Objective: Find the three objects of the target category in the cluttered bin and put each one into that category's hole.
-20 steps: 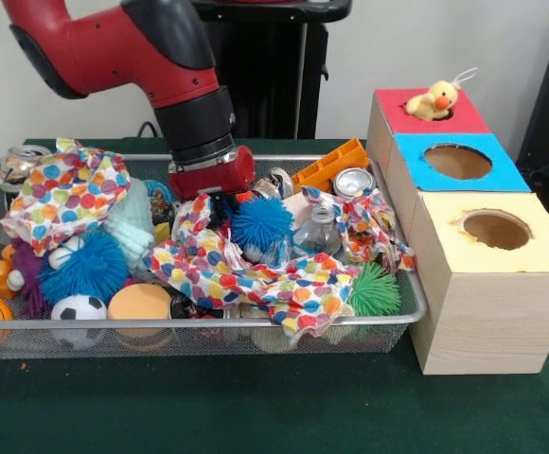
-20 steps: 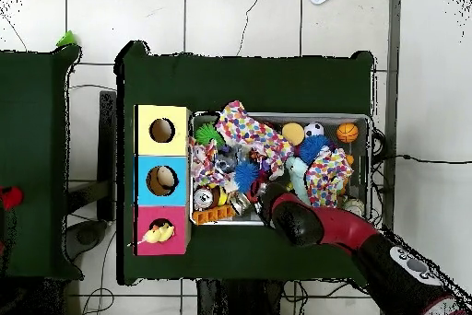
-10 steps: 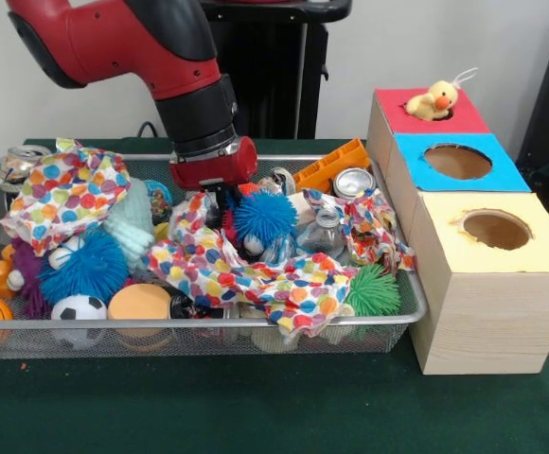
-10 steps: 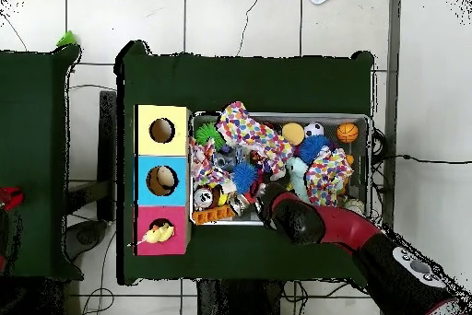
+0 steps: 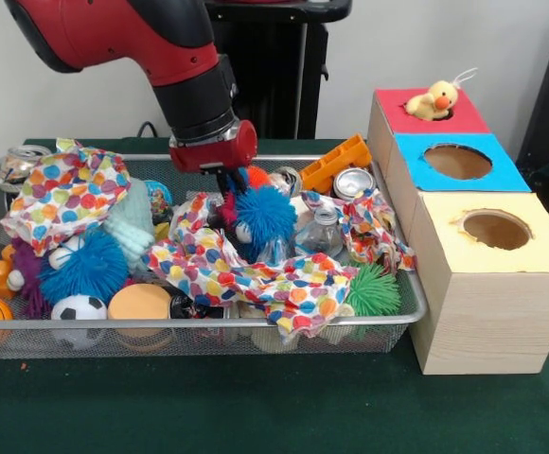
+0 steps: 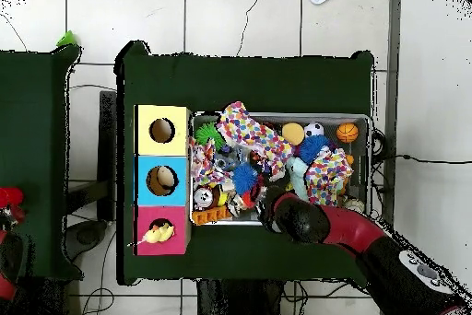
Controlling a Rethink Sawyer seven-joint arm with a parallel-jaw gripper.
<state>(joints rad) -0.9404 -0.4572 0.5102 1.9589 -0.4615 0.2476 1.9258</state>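
Hand (image 5: 234,185) half-hidden behind blue ball (image 5: 264,213)

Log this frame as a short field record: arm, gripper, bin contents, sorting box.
arm: lowered over the bin's back middle
gripper: at a blue spiky ball; open or shut unclear
bin: wire mesh, cluttered with polka-dot cloths, balls and cans
sorting box: right of bin in the front view; red, blue and yellow tops, one hole each
red hole: yellow duck toy sits in it
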